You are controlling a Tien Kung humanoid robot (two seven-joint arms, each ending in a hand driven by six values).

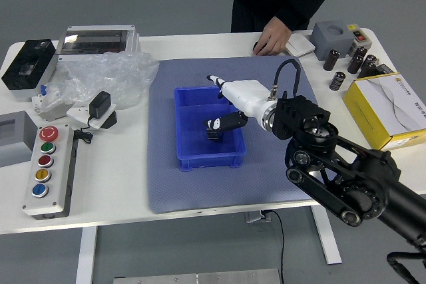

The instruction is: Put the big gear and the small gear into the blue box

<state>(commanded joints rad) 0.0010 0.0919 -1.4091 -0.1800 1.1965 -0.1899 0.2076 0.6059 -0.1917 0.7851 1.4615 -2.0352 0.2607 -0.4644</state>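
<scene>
White table point(120, 194) with a blue-grey mat point(166, 187), a button panel point(64, 177) (five buttons) and a yellow box point(364, 119)

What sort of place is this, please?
It is probably a robotics laboratory or test area: a black robot arm reaches over a blue plastic box, and a pale grey box with coloured push-buttons lies on the white table.
</scene>
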